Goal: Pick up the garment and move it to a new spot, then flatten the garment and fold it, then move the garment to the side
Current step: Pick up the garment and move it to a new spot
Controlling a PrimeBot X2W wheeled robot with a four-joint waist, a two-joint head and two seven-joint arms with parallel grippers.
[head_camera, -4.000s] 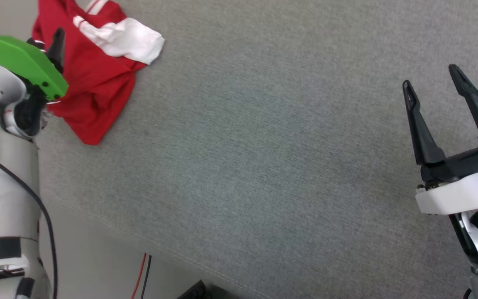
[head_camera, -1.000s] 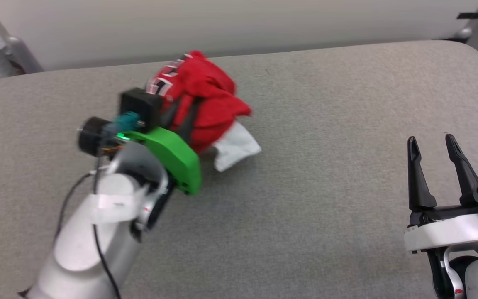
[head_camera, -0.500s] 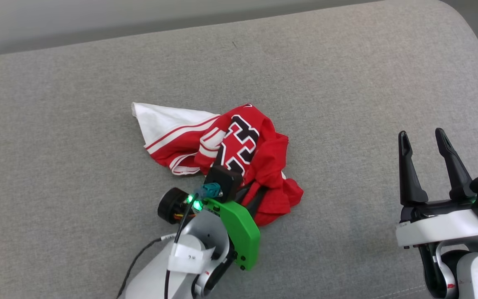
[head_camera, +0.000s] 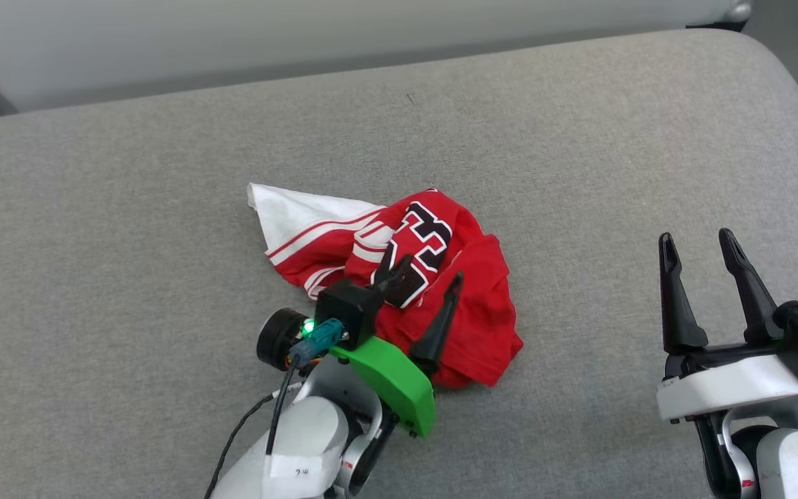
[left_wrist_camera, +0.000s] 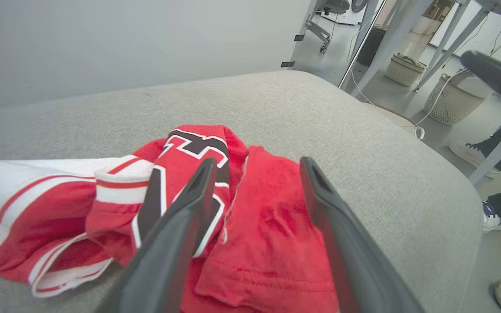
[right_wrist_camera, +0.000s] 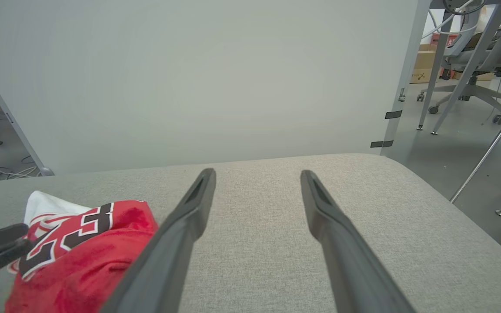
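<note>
The garment (head_camera: 468, 312) lies in a crumpled red heap in the middle of the grey cushion (head_camera: 129, 208). A white sleeve with red stripes sticks out to its left, and black white-outlined lettering faces up. My left gripper (head_camera: 429, 274) hovers over the heap's near side, open, with nothing pinched between its fingers. In the left wrist view, the left gripper (left_wrist_camera: 258, 161) has its two fingers spread over the red fabric of the garment (left_wrist_camera: 268, 217). My right gripper (head_camera: 695, 240) stands open at the right, well clear of the garment. The right wrist view shows the right gripper (right_wrist_camera: 257, 172) over bare cushion, with the garment (right_wrist_camera: 81, 256) at lower left.
The cushion's rounded right edge (left_wrist_camera: 450, 174) drops to the floor, where woven baskets (left_wrist_camera: 450, 100), table legs and a person's shoes (left_wrist_camera: 468, 152) stand. A pale wall (right_wrist_camera: 189, 78) runs behind the cushion. Bare cushion stretches left and right of the garment.
My left gripper has opened and let go of the garment, which has settled into a heap on the cushion. The head camera has shifted slightly. The right gripper stays open.
</note>
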